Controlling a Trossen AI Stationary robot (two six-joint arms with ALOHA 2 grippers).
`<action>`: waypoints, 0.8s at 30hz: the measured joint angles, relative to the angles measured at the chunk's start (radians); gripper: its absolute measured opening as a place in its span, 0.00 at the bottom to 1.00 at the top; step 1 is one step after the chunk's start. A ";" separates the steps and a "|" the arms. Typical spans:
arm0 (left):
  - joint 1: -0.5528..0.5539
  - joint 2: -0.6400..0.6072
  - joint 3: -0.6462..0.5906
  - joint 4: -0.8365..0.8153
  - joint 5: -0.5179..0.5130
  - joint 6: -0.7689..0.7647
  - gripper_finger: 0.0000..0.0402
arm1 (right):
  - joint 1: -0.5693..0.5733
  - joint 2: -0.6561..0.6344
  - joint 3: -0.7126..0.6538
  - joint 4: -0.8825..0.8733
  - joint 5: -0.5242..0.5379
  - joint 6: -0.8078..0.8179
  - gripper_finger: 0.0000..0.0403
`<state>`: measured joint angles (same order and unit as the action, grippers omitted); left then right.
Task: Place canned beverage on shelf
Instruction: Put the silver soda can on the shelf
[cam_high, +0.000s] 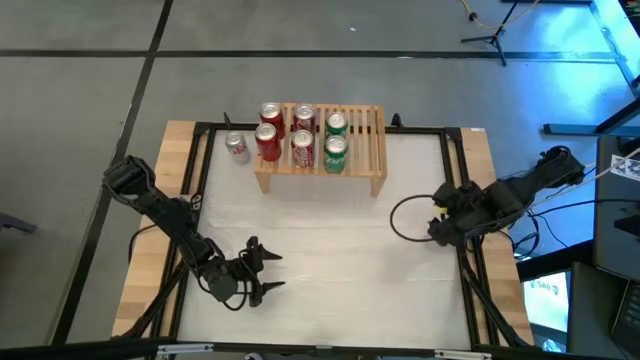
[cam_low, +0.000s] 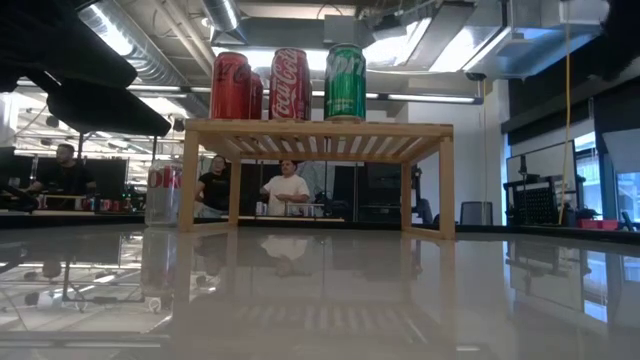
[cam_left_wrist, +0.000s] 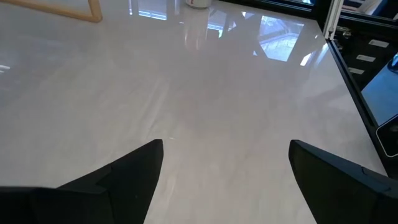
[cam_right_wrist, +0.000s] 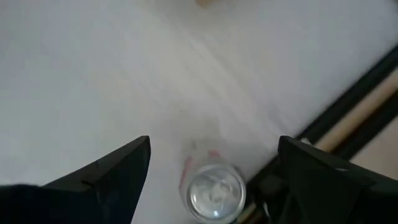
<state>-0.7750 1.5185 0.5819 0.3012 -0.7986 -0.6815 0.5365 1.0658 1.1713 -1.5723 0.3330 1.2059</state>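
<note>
can (cam_right_wrist: 216, 191) blurred, shelf (cam_left_wrist: 92, 14) cut off

White glossy table top (cam_high: 330, 250) framed by black rails; beyond, three people at dark desks (cam_low: 70, 208) under grey ceiling ducts (cam_low: 150, 60).

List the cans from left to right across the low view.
can on the table → red can → Coca-Cola can → green can; the last three stand on the shelf.

Pale wood shelf (cam_high: 365, 135), seemingly glossy tabletop (cam_high: 340, 250)
</note>
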 joint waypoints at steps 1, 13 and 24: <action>0.000 0.000 0.000 0.000 0.000 0.000 0.84 | 0.000 -0.003 -0.020 0.000 -0.019 0.014 0.86; 0.000 0.000 0.000 0.000 0.000 0.000 0.84 | 0.000 -0.001 -0.168 0.001 -0.179 0.076 0.86; 0.000 0.000 0.000 0.000 0.000 0.000 0.84 | 0.000 -0.001 -0.254 0.041 -0.250 0.077 0.86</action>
<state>-0.7750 1.5185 0.5819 0.3008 -0.7986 -0.6815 0.5365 1.0645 0.9171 -1.5313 0.0833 1.2827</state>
